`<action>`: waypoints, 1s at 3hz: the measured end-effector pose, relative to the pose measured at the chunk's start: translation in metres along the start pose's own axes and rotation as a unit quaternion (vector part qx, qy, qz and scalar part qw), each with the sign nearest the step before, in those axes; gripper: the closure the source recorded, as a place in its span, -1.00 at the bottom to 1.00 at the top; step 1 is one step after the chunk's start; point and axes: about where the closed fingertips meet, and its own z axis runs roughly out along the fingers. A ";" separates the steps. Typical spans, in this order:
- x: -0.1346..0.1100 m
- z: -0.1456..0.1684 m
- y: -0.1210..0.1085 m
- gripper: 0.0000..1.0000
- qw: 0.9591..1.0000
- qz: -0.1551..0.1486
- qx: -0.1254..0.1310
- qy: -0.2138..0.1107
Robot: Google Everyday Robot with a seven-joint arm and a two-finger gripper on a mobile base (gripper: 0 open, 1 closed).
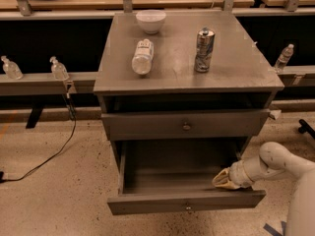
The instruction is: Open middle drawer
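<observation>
The grey metal cabinet (256, 80) shows two drawer fronts. The upper drawer (147, 126) has a small round knob and sits nearly closed, with a dark gap above it. Below it, the middle drawer (147, 205) is pulled far out toward me, and its bare inside (172, 171) is open to view. Its knob (187, 207) is at the centre of its front. My gripper (224, 180) is at the drawer's right end, just behind the front panel and over the drawer's inside. My pale arm (275, 163) reaches in from the lower right. Anything under the open drawer is hidden.
On the cabinet top stand a white bowl (150, 20), a clear plastic bottle lying on its side (142, 56) and an upright can (204, 50). A black cable (54, 154) runs over the floor at left. Small bottles (58, 69) stand on the rail behind.
</observation>
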 end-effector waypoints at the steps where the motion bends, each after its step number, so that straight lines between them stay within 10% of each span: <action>1: 0.000 0.000 0.000 1.00 1.000 0.000 0.000 0.000; 3: -0.001 -0.012 0.022 1.00 1.000 0.004 -0.028 0.000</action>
